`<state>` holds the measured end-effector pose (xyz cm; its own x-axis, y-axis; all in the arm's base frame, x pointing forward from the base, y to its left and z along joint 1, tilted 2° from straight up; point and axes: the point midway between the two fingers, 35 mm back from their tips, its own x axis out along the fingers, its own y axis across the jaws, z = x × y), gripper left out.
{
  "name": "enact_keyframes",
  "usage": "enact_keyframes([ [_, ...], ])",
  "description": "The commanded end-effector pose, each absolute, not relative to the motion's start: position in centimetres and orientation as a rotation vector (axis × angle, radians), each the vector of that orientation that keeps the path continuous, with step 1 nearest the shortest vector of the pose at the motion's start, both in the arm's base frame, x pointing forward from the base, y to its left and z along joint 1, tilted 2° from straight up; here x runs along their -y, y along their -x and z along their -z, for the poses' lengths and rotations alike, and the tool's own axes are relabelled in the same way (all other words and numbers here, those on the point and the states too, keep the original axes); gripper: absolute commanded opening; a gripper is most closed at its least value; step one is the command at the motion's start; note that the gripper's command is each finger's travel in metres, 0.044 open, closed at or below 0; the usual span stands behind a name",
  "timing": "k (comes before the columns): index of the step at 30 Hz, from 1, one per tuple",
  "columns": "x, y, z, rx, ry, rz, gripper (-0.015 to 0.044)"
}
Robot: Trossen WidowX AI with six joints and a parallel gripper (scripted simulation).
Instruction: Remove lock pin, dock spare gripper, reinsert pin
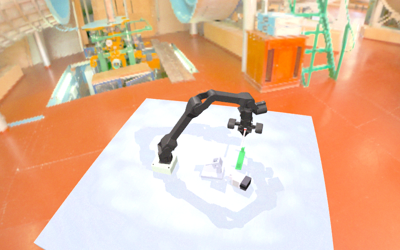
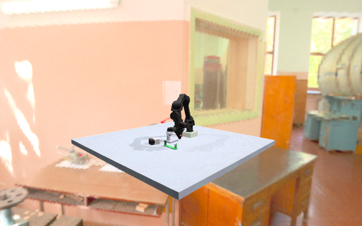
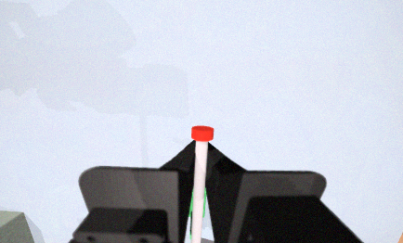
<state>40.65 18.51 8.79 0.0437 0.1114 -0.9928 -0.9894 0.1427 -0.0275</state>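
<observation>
My gripper (image 1: 244, 133) (image 2: 180, 137) (image 3: 199, 145) is shut on the lock pin (image 1: 243, 140) (image 3: 200, 173), near its red head. The white shaft is held roughly upright, off the table and clear of the mount. The pale mount (image 1: 211, 173) (image 2: 172, 140) stands between the arm's base and the green rack, its upright socket without the pin. The spare gripper (image 1: 238, 180) (image 2: 156, 141), white with a black end, lies on the table beside the mount. The pin's far end is hidden by my fingers in the exterior view and cut off in the wrist view.
A green rack (image 1: 240, 159) (image 2: 170, 146) (image 3: 191, 202) with a short post at each end stands beyond the mount and partly shows below my fingers in the wrist view. The arm's pale base (image 1: 162, 168) (image 2: 190, 134) (image 3: 6, 225) is on the mount's other side.
</observation>
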Motion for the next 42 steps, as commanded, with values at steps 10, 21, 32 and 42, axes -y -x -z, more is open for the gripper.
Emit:
enact_keyframes([
  [10,-18.5,-41.0,-7.1,-1.164,1.036,-1.127,0.0],
  [21,-18.4,-41.1,-5.5,-1.165,1.036,-1.128,0.0],
  [32,-18.4,-41.2,-3.9,-1.166,1.036,-1.128,0.0],
  [42,-18.3,-41.2,-2.4,-1.167,1.036,-1.129,0.0],
])
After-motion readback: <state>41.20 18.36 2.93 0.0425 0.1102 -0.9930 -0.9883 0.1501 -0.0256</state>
